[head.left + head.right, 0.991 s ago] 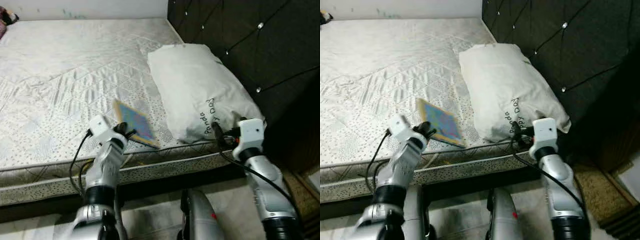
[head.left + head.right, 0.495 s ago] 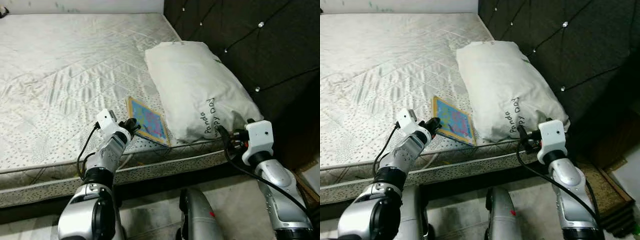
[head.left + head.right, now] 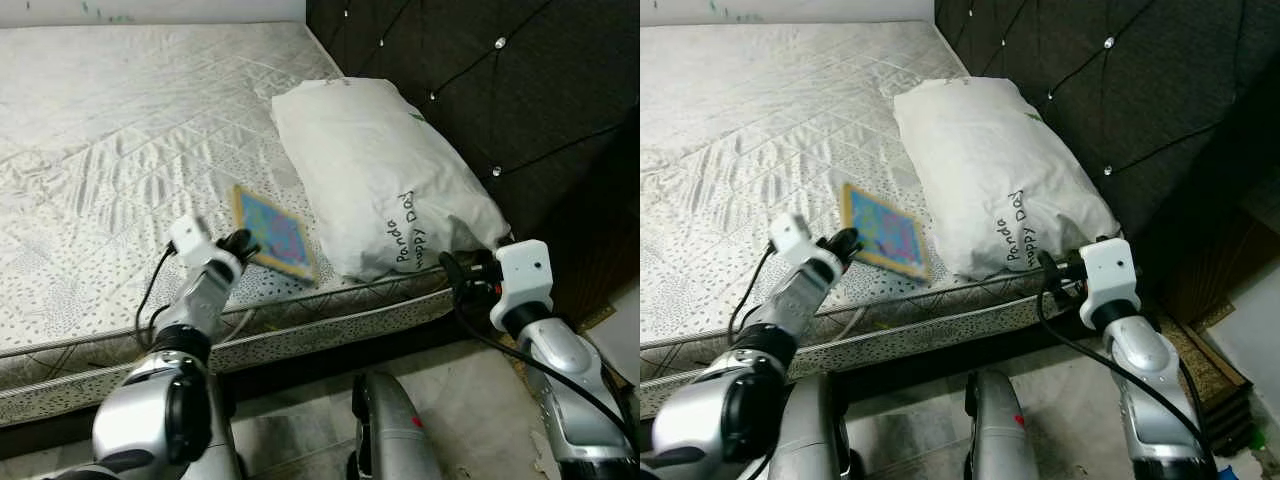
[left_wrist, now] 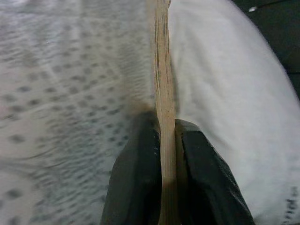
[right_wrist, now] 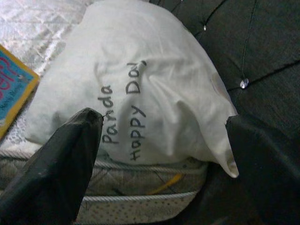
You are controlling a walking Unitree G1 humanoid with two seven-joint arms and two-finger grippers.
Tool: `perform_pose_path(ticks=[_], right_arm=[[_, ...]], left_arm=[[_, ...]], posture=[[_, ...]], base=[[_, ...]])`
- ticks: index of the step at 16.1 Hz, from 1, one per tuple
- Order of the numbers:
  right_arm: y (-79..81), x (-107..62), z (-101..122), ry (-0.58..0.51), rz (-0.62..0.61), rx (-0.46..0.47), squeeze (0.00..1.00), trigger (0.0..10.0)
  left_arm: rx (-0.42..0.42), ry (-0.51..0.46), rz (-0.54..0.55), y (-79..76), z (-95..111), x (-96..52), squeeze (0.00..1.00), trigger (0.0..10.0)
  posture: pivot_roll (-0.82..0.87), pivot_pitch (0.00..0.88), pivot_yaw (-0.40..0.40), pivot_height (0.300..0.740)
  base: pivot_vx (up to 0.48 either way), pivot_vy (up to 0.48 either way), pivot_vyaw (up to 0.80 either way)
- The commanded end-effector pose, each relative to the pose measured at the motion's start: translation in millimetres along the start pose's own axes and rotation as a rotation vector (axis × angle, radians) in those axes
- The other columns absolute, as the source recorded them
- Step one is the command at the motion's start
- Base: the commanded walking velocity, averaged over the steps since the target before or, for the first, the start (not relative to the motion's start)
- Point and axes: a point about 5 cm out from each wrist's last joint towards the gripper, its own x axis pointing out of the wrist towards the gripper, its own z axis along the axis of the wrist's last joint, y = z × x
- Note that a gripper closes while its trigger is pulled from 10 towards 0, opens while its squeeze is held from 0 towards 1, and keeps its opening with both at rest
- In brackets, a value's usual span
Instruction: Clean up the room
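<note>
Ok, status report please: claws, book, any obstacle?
Left claw shut on book, near mattress edge. Right claw open, facing pillow. Pillow beside book.

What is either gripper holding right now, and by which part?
The left gripper is shut on the book, pinching its near edge above the mattress. The right gripper is open near the pillow, holding nothing.

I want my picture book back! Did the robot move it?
Yes. The book, pinched in the left claw, has edged a little closer to the side of the pillow.
</note>
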Motion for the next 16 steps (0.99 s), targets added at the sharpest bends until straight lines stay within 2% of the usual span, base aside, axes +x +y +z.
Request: perform_pose_path(ticks=[1, 4, 6, 7, 8, 9, 11, 13, 16], right_arm=[[-5.8, -3.0, 5.1, -0.012, -0.007, -0.021, 0.00, 10.0], [-8.9, -3.7, 6.5, -0.009, -0.009, -0.029, 0.00, 10.0], [-9.6, -1.9, 9.0, -0.014, -0.010, -0.033, 0.00, 10.0], [-9.8, -2.0, 8.8, -0.014, -0.010, -0.033, 0.00, 10.0], [-9.3, -2.1, 9.0, -0.015, -0.009, -0.033, 0.00, 10.0], [-8.8, -2.2, 9.0, -0.016, -0.007, -0.034, 0.00, 10.0], [-8.3, -2.3, 8.9, -0.016, -0.006, -0.033, 0.00, 10.0], [-7.6, -2.3, 8.4, -0.014, -0.005, -0.034, 0.00, 10.0], [-5.6, -0.5, 8.6, -0.019, -0.008, -0.028, 0.00, 10.0]], left_arm=[[0.014, -0.014, -0.039, -7.7, 5.5, 3.0, 0.00, 10.0], [0.006, 0.067, -0.040, -0.2, -7.1, 0.7, 0.00, 10.0], [0.016, 0.068, -0.056, -1.5, -3.4, 1.8, 0.00, 10.0], [0.011, 0.060, -0.066, -2.6, 0.0, 2.6, 0.12, 10.0], [0.020, 0.031, -0.068, -2.5, 7.1, 3.3, 0.61, 10.0], [0.013, 0.017, -0.058, -0.6, 11.1, 3.3, 1.00, 10.0], [0.011, -0.025, -0.023, 8.6, 24.4, 1.5, 1.00, 10.0], [0.061, -0.030, 0.022, 19.1, 30.4, -1.5, 1.00, 10.0], [0.095, 0.002, 0.087, 34.1, 28.1, -6.9, 1.00, 10.0]], posture=[[-0.27, 0.000, -0.087, 0.579], [-0.28, 0.000, -0.089, 0.579], [-0.29, 0.000, -0.091, 0.579], [-0.29, 0.000, -0.091, 0.579], [-0.29, 0.000, -0.091, 0.579], [-0.29, 0.000, -0.090, 0.579], [-0.29, 0.000, -0.089, 0.579], [-0.29, 0.000, -0.088, 0.579], [-0.28, 0.000, -0.079, 0.579]], base=[[0.000, 0.000, 0.00], [0.000, 0.000, 0.00], [0.000, 0.000, 0.00], [0.000, 0.000, 0.00], [0.000, 0.000, 0.00], [0.000, 0.000, 0.00], [0.000, 0.000, 0.00], [0.000, 0.000, 0.00], [0.000, 0.000, 0.00]])
